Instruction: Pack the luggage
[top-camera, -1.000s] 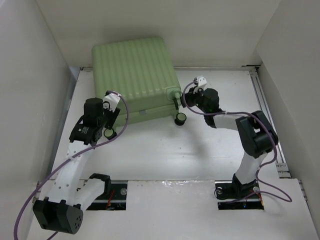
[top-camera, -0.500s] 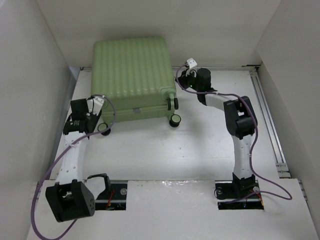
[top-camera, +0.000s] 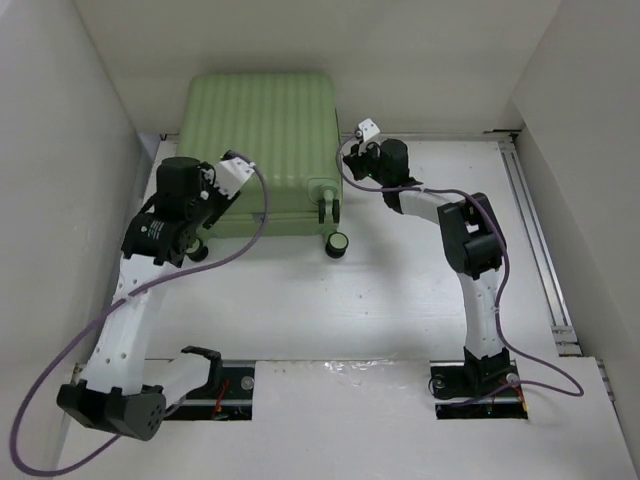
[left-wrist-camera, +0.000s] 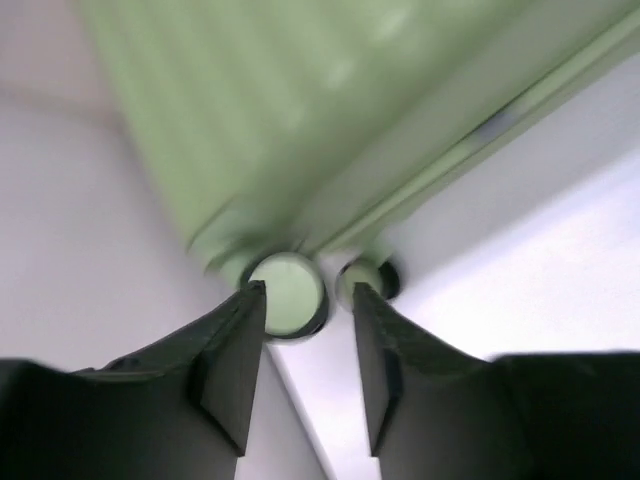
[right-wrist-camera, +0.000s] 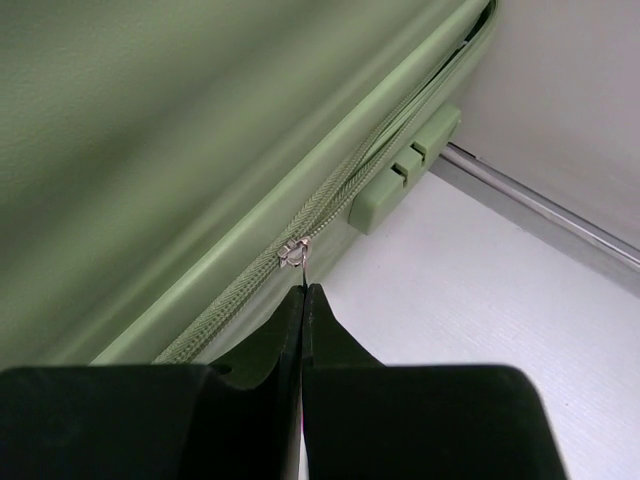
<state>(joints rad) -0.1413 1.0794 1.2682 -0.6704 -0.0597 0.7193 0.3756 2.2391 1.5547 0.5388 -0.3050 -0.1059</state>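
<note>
luggage: the luggage (top-camera: 255, 150) lies flat and closed at the far left of the table (top-camera: 390, 300), ribbed shell up, far edge against the back wall (top-camera: 400, 60).
right gripper: the right gripper (right-wrist-camera: 303, 292) sits at the case's right side. its fingers are pressed together, and the zipper pull (right-wrist-camera: 294, 252) hangs down into their tips, so it looks pinched.
left gripper: the left gripper (left-wrist-camera: 308, 300) is at the near left corner, fingers apart and holding nothing. the corner wheels (left-wrist-camera: 285, 295) lie just beyond its tips.
key relation: the zipper track (right-wrist-camera: 230, 305) runs along the side seam, a diagonal in the right wrist view, with the pull straight ahead of the fingertips. any travel has to follow that seam line, not cut across it.
nearer arm: the right arm is on the zipper. the left is well apart from it and is better placed to brace the case.
step in hand: probably working the zipper. which way it should run cannot be told.
risk: the thin pull could slip from the tips.
</note>
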